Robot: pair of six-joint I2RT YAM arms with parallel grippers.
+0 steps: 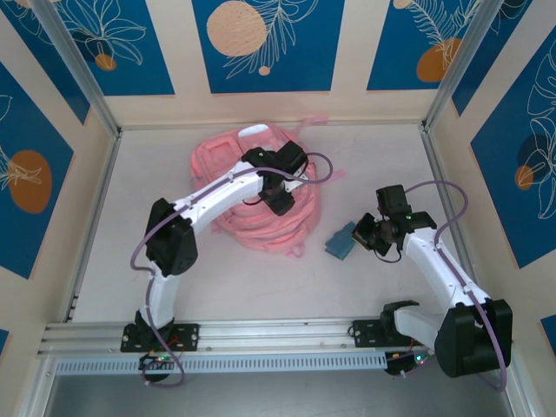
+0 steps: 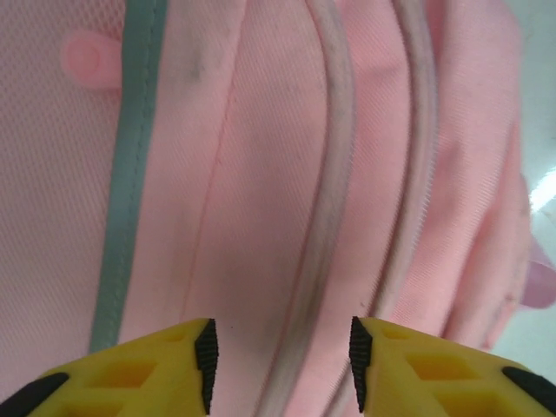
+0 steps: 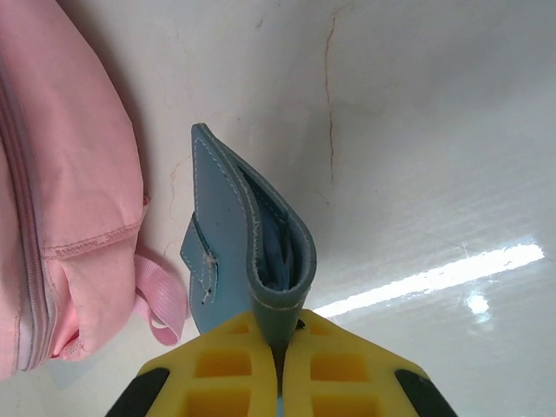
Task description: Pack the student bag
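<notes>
From above, the pink bag [image 1: 228,156] lies on the white table [image 1: 261,287], near the back and a little left of the middle. The left arm reaches over the bag, and the left gripper [image 1: 280,198] hangs right on top of it. The right gripper [image 1: 358,234] is off to the right of the bag. It holds a small blue wallet [image 1: 337,243] just beside the bag's edge.

From the left wrist, the bag [image 2: 261,174] is very close. Two pale zip lines [image 2: 334,174] and a grey stripe [image 2: 130,174] run down the pink cloth. The left gripper [image 2: 282,352] has its jaws apart, with a gap between the black pads [image 2: 207,356]. One zip line runs down into that gap. Nothing is pinched.

From the right wrist, the right gripper [image 3: 278,334] is clamped tight on the bottom edge of the wallet [image 3: 252,234]. The wallet stands up on its edge over the table [image 3: 417,130]. The bag [image 3: 69,174] is on the left, and its little pink loop [image 3: 161,300] sticks out next to the wallet.
</notes>
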